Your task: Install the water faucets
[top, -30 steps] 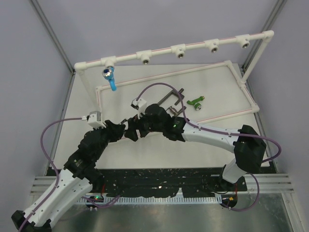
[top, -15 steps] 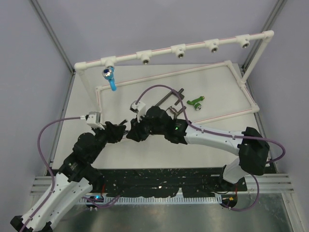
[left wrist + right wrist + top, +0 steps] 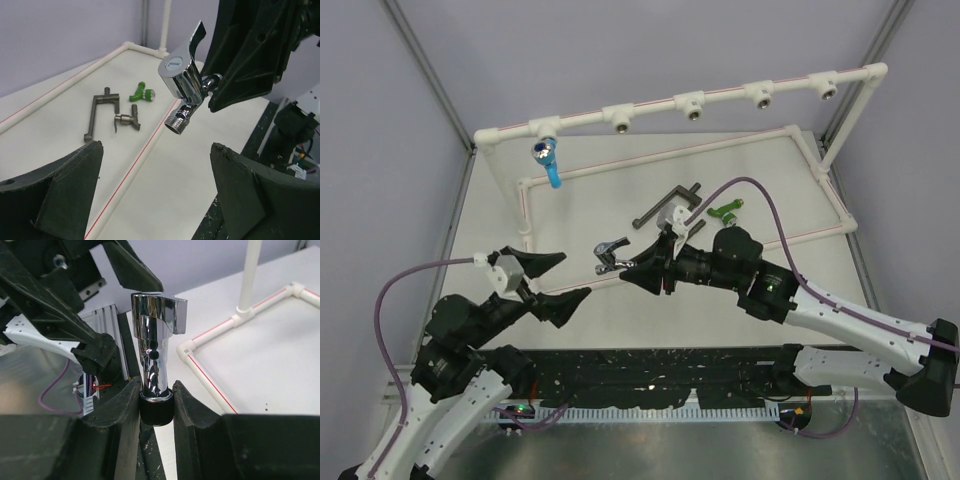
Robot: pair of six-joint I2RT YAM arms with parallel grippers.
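My right gripper [image 3: 632, 268] [image 3: 156, 391] is shut on the black end of the chrome water faucet [image 3: 610, 252] [image 3: 155, 340], holding it above the table. The faucet's threaded end [image 3: 176, 122] points sideways towards my left gripper [image 3: 575, 276] [image 3: 155, 150], which stands wide open just to the left with nothing between its fingers. A blue faucet [image 3: 548, 160] hangs from the leftmost socket of the white pipe frame [image 3: 720, 92]. A green faucet [image 3: 726, 212] [image 3: 141, 93] and two dark ones [image 3: 665, 206] [image 3: 100, 107] [image 3: 127, 120] lie on the table.
The raised pipe bar carries several open round sockets [image 3: 692, 108] along the back. A low white pipe rectangle [image 3: 620, 162] with a red line borders the mat. A black strip [image 3: 650, 365] runs along the near edge between the arm bases.
The left gripper has opened, let go of the chrome faucet and moved up. The right gripper closed on the faucet and carried it a little to the right.
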